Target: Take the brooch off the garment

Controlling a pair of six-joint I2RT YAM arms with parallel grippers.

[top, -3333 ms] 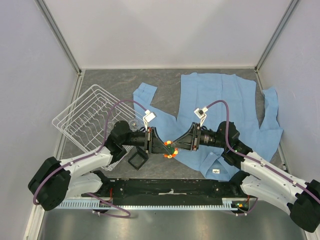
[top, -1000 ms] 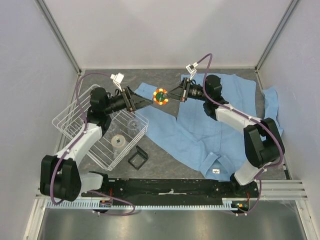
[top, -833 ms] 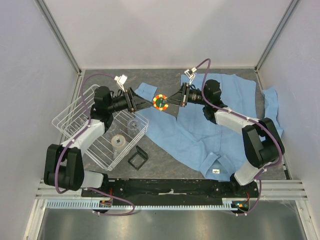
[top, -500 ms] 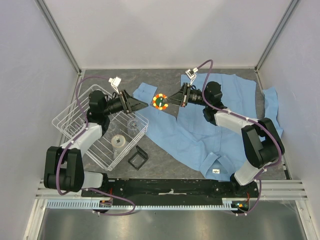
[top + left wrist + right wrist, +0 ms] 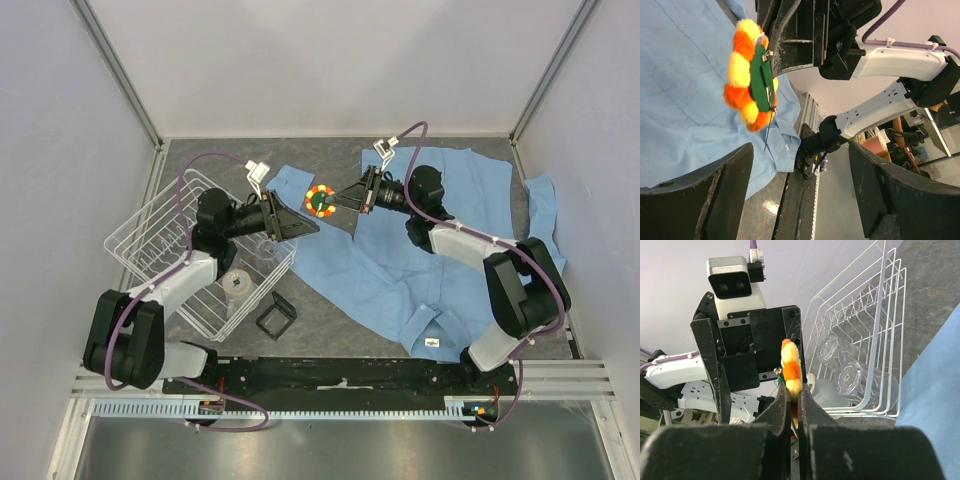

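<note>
On a grey speckled tabletop (image 5: pixel 215 160) boxed in by pale walls, a white wire basket (image 5: pixel 148 208) sits at left. The left gripper (image 5: pixel 305 226) is spread wide and empty beside the orange-yellow flower brooch (image 5: pixel 320 199), which the right gripper (image 5: pixel 340 200) pinches above the light blue collared shirt (image 5: pixel 440 260). Bare tabletop runs along the far edge.

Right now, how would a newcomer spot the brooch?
Find the blue shirt spread on the right. Over its far-left sleeve, the brooch sits pinched in the right arm's jaws. It is the only bright thing: a ring of orange and yellow puffs.
</note>
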